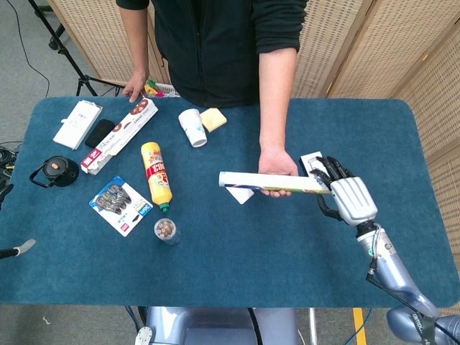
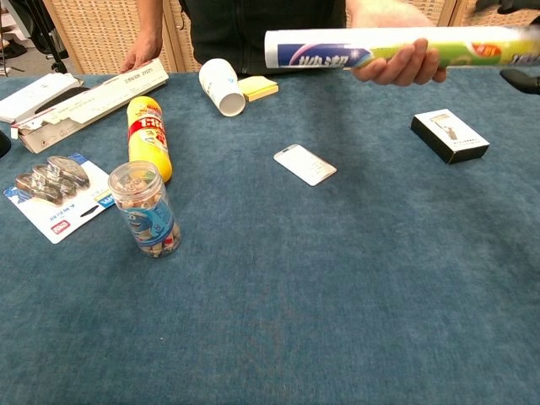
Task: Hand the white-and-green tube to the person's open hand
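Observation:
The white-and-green tube (image 1: 273,182) (image 2: 396,46) lies level above the table. The person's hand (image 1: 277,167) (image 2: 396,66) has its fingers curled around the tube's middle. My right hand (image 1: 346,195) is at the tube's right end, with fingers (image 1: 332,169) (image 2: 506,5) stretched out beyond the tube. Its thumb sits on the near side. In the chest view, small gaps show between them and the tube. Only two fingertips (image 1: 27,247) of my left hand show at the head view's left edge, apart and holding nothing.
A black-and-white box (image 1: 312,159) (image 2: 450,135) lies just behind my right hand. A white card (image 2: 305,164) sits under the tube. Further left stand a yellow bottle (image 1: 157,175), a small jar (image 2: 145,209), a paper cup (image 1: 192,127) and a long box (image 1: 120,134).

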Robot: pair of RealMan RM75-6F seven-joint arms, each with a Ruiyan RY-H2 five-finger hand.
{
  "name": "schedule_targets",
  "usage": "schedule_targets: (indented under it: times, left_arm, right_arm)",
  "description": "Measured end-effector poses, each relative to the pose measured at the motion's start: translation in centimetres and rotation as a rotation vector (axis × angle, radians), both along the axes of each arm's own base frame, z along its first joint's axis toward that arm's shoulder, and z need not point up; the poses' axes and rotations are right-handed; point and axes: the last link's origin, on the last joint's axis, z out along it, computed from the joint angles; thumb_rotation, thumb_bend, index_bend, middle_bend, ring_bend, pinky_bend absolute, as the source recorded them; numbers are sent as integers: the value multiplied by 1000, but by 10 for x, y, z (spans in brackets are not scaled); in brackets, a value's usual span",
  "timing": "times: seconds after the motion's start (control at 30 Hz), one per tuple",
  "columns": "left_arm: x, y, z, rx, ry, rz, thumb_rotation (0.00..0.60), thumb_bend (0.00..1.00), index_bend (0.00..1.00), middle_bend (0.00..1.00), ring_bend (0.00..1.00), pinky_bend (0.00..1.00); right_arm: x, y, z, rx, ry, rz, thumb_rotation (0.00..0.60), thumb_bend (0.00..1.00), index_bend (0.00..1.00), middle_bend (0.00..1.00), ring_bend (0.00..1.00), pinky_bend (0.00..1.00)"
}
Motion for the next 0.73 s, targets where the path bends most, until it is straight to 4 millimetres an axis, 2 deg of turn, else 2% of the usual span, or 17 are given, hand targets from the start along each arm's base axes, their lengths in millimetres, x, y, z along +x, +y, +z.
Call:
schedule_targets:
  times: [0.13, 0.3, 0.37, 0.43, 0.5, 0.73]
  left_arm:
    - [2, 0, 0, 3, 8, -11, 600, 0, 16, 0, 0, 0]
    - [-1, 1, 2, 8, 32, -17, 600, 0, 16, 0, 0, 0]
    - [-4, 0, 2, 8, 18, -14, 600, 0, 16, 0, 0, 0]
    - [-4, 0, 2, 7, 13, -11, 600, 0, 16, 0, 0, 0]
    - [-4, -1, 2, 8, 14, -10, 600, 0, 16, 0, 0, 0]
    - [-1, -4, 0, 9, 15, -12, 600, 0, 16, 0, 0, 0]
  right_arm:
    - [-5, 3, 10, -17, -20, -5, 600, 452, 0, 0, 0, 129]
    - [-19, 18, 37, -96, -33, -8, 600, 417, 0, 0, 0, 123]
    - [-26, 27, 45, -122, -36, -13, 600, 324, 0, 0, 0, 122]
    - [-36, 39, 52, -147, -38, -21, 600, 113, 0, 0, 0, 115]
    - [-49, 52, 56, -163, -39, -38, 600, 9, 0, 0, 0, 105]
    - [-91, 91, 46, -181, -56, -88, 600, 0, 0, 0, 0, 86]
